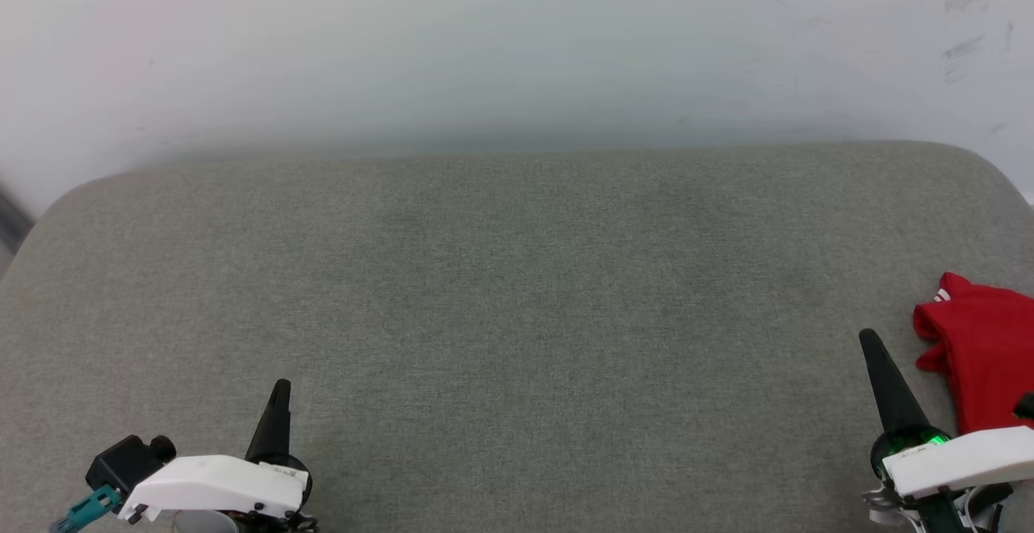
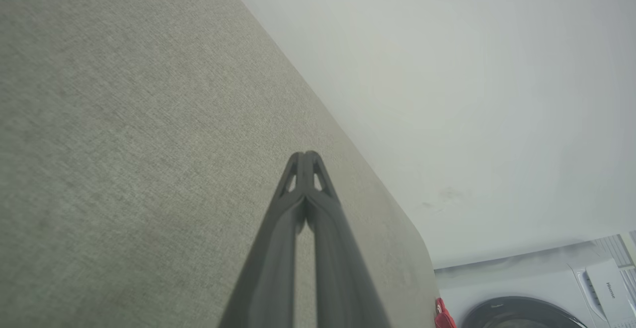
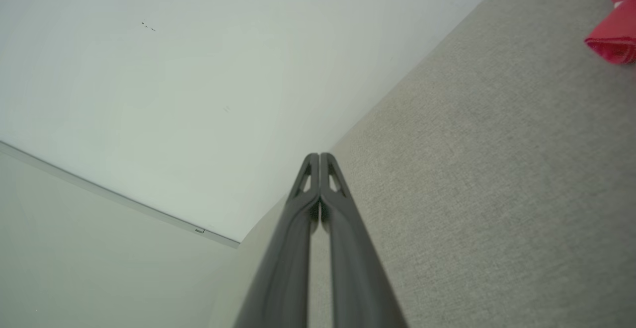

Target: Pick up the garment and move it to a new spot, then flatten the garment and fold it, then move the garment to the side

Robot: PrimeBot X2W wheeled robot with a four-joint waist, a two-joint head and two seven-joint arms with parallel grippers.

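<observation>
Head view shows the garment, a red jersey with a trace of white trim at its upper edge, lying bunched at the far right edge of the grey fabric-covered bench and partly cut off by the frame. No numbers or sleeve panels can be made out in this heap. You should expect light, limp cloth: it will sag and trail when lifted, offers no stiff edge, and its smooth knit may slip from a shallow pinch. My assessment is that the protruding red lobe on the heap's left side, the part nearest the right gripper, is the most reachable hold; take a deep bite through a fold, not a single layer. The right gripper sits just beside the garment without touching it, low at the front of the bench, and its fingers point up and away. The right wrist view shows its jaws pressed together with nothing between them. The left gripper is well apart from the garment at the lower left, likewise pointing away over bare bench, and the left wrist view shows its jaws also closed and empty. A washing machine stands beyond the bench corner in that view.
</observation>
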